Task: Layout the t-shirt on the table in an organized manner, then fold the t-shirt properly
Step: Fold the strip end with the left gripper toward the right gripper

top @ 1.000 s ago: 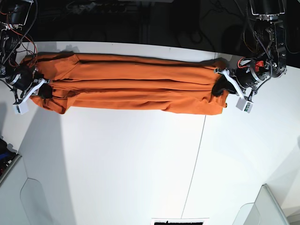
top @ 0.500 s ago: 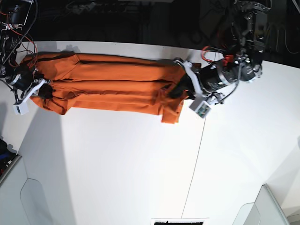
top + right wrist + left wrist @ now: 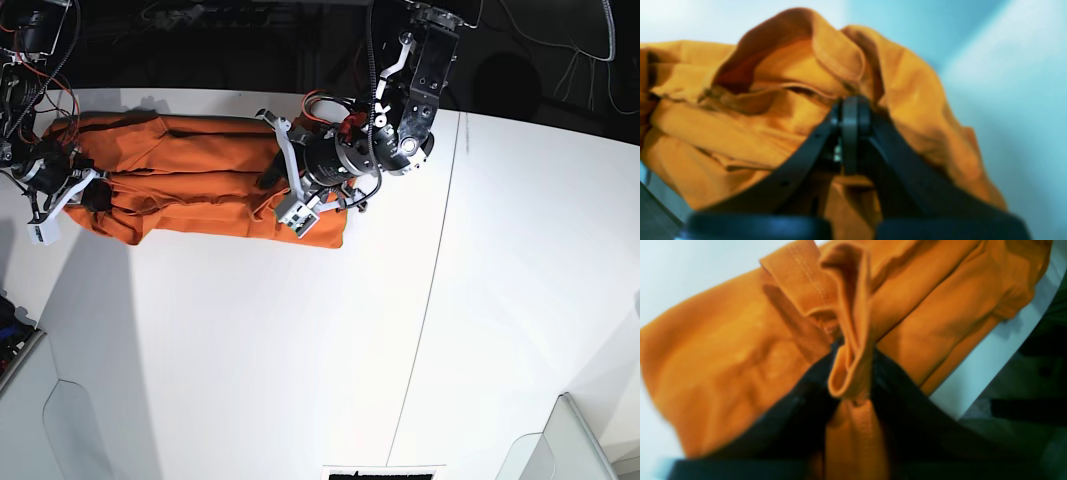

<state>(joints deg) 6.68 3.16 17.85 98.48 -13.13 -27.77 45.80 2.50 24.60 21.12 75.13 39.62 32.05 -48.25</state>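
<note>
Cross fold in hand. T-shirt [image 3: 190, 180] lies as a long narrow band along the far edge of the table [image 3: 300, 350], one end doubled over toward the middle.

Left gripper [image 3: 283, 180] is over the doubled end, near the band's midpoint. In the left wrist view a ridge of orange cloth [image 3: 853, 340] stands between the black fingers [image 3: 806, 396]; the jaws look parted around it, but whether they pinch it or are letting go I cannot tell.

Right gripper [image 3: 88, 190] sits at the other end, closed tight on the bunched cloth there; in the right wrist view the fingertips [image 3: 850, 116] meet with fabric [image 3: 773, 100] piled around them.

To do it well, my take:
- lay the carried end flat, edges lined up with the layer under it, before backing off
- lift straight up on release so the cloth doesn't snag and drag
- right gripper keeps its end pinned so the band doesn't slide
- front corner of the fold [image 3: 335, 238] looks skewed, worth a tug square

Writing: none readable. No neck tag or brand visible; both wrist views are soft.
</note>
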